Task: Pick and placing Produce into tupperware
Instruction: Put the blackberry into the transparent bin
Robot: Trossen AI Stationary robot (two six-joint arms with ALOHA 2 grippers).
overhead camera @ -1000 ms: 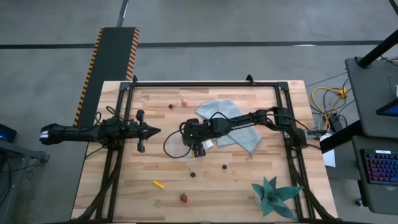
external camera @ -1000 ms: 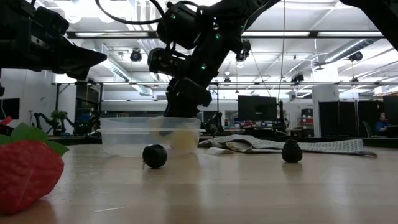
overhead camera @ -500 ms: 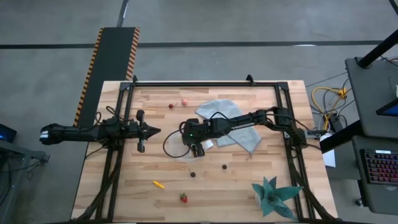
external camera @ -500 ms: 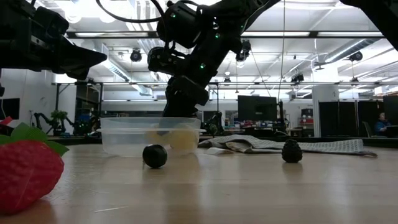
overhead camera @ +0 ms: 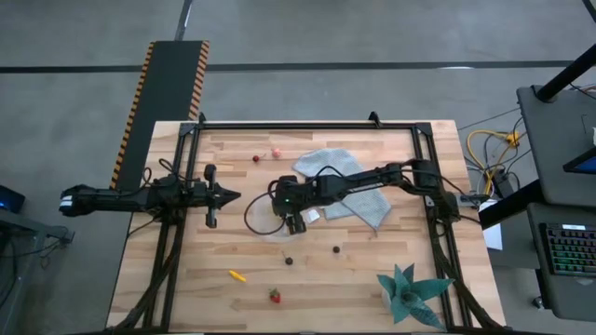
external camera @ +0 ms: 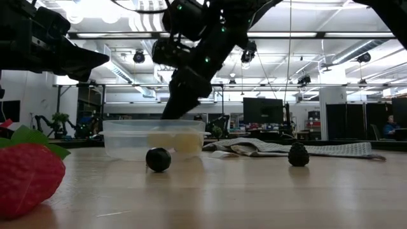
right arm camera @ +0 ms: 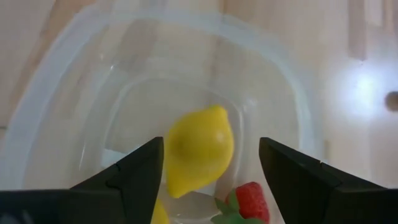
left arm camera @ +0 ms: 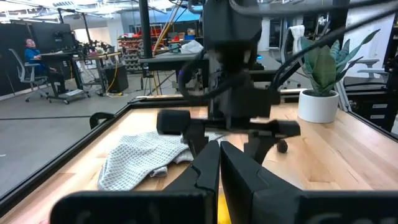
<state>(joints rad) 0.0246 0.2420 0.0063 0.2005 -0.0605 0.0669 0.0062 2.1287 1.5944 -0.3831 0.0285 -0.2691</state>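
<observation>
The tupperware (external camera: pixel 154 139) sits near the middle of the wooden surface (overhead camera: pixel 186 279), just beside the grey-blue cloth (overhead camera: pixel 328 166). Inside it lie a yellow lemon (right arm camera: pixel 199 149) and a red strawberry (right arm camera: pixel 250 199); a second yellow piece shows at the wall in the low view. The right end effector (overhead camera: pixel 294 221) hangs directly over the container, fingers spread, nothing between them. The left end effector (overhead camera: pixel 230 195) waits at the left side of the surface, fingers pressed together, holding nothing.

Loose produce lies on the surface: two dark round pieces (overhead camera: pixel 289 261) toward the front of the container, an orange carrot-like piece (overhead camera: pixel 238 275) and a strawberry (overhead camera: pixel 274 296) nearer the front edge, and two red berries (overhead camera: pixel 276 153) near the rear edge. A teal spiky plant (overhead camera: pixel 407 291) stands at the front right corner.

Beyond the surface: concrete floor, a black-and-yellow striped ramp (overhead camera: pixel 160 102), a keyboard (overhead camera: pixel 570 251) on a side desk, ceiling strip lights, monitors, and a seated person (left arm camera: pixel 32 56) far back in the room
</observation>
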